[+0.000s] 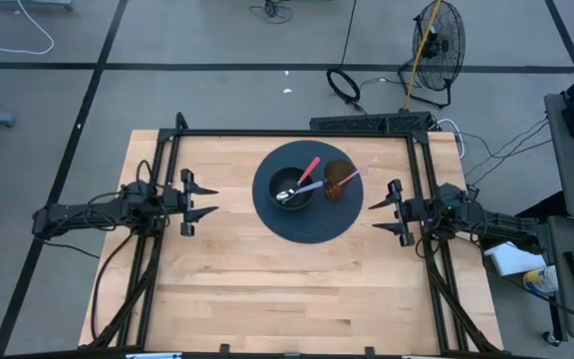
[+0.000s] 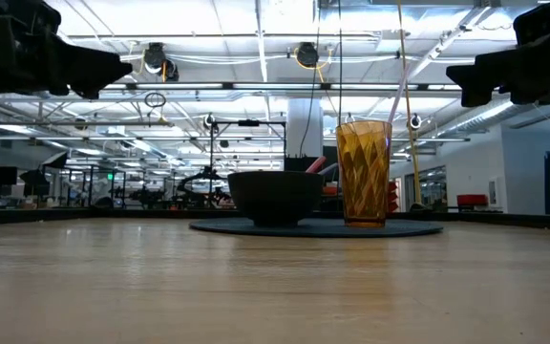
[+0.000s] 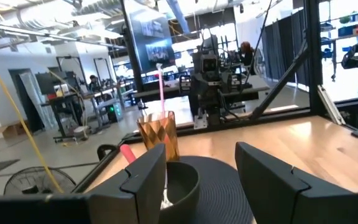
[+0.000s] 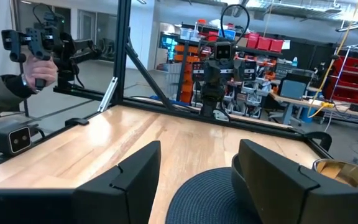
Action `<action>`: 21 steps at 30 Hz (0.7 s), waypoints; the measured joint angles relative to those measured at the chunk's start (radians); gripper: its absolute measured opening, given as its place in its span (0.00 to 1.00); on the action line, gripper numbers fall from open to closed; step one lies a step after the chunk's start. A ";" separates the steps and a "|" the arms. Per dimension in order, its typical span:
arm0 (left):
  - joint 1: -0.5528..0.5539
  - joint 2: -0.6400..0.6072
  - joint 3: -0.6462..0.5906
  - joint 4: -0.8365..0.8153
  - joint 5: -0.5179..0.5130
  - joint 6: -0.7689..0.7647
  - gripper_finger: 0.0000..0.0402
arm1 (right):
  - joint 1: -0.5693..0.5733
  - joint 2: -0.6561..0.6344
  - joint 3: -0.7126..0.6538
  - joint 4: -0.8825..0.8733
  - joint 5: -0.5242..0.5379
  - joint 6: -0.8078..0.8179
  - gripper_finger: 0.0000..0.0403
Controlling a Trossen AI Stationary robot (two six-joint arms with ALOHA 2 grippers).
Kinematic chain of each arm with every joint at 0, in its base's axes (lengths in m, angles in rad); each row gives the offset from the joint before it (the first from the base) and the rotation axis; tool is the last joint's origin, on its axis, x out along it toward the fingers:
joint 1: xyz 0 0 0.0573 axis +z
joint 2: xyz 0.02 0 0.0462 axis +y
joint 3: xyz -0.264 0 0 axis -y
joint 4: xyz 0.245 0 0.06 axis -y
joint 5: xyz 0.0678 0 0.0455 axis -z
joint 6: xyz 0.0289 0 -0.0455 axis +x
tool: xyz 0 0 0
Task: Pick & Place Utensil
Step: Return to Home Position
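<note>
Wooden table (image 1: 267, 289), with the left gripper (image 1: 212, 199) and right gripper (image 1: 374, 215) at opposite sides, both half open and empty.
On the round dark mat (image 1: 302, 227), a pink-handled spoon (image 1: 310, 168) leans in the black bowl (image 1: 292, 187), beside an amber cup (image 1: 339, 181) holding a straw (image 1: 359, 172). The spoon is probably light and stiff, and best pinched by its raised handle. The bowl's rim hides the spoon's head at table level.

bowl (image 1: 293, 189) on mat (image 1: 307, 224) | cup (image 1: 339, 182) right of bowl | spoon (image 1: 307, 172) in bowl | straw (image 1: 359, 172) in cup
</note>
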 joint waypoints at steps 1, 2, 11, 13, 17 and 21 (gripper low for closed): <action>0.000 -0.013 0.000 -0.016 0.000 -0.001 0.50 | 0.000 0.000 0.000 0.000 0.000 0.000 0.53; 0.000 -0.026 0.000 -0.029 0.002 -0.002 0.50 | 0.000 0.000 0.000 0.000 0.000 0.000 0.53; -0.016 -0.122 0.000 -0.155 0.044 -0.016 0.50 | 0.000 0.000 0.000 -0.002 -0.003 0.002 0.53; -0.029 -0.124 0.000 -0.157 0.041 -0.016 0.50 | 0.000 0.000 -0.001 -0.005 -0.003 0.003 0.52; -0.060 -0.123 0.000 -0.205 0.035 -0.028 0.50 | 0.000 0.000 -0.001 -0.007 -0.003 0.003 0.52; -0.092 -0.123 0.000 -0.225 0.016 -0.028 0.50 | 0.001 0.000 -0.001 -0.010 -0.004 0.006 0.52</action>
